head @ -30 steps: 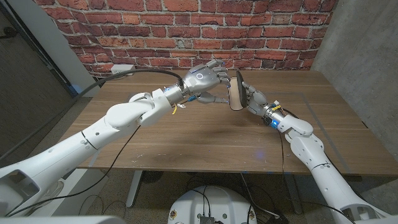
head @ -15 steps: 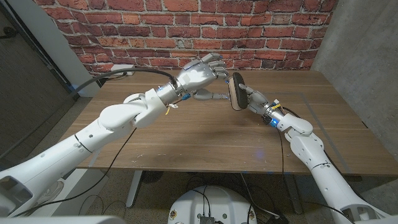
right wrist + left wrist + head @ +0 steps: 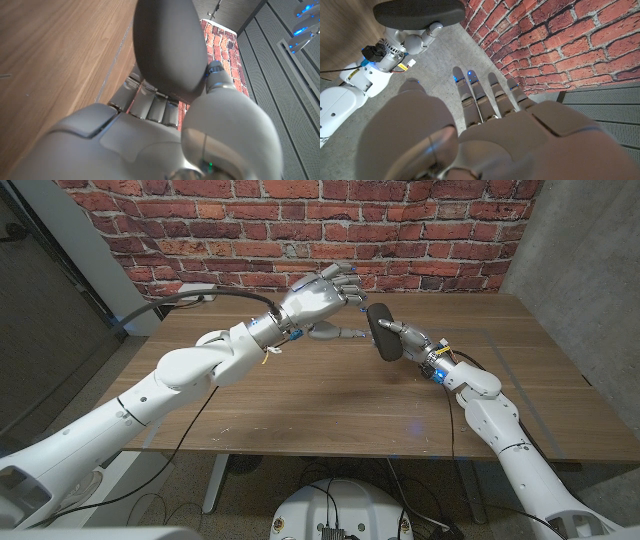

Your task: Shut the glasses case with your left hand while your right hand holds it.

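Your right hand (image 3: 408,337) grips the glasses case (image 3: 381,331) above the far middle of the wooden table (image 3: 330,395), fingers wrapped around its lower part. In the right wrist view the thumb (image 3: 227,120) presses against one side of the dark case (image 3: 167,47) while the other fingers sit behind it. The case is closed, a dark oval held off the tabletop. In the head view its long axis runs from the near end by your right hand toward the brick wall (image 3: 300,230), tilted a little toward your left side.

Your left hand (image 3: 322,298) hangs just beside the case, apart from it, holding nothing with fingers spread and extended. The left wrist view shows those fingers (image 3: 485,97) straight, with the case (image 3: 417,13) beyond them.
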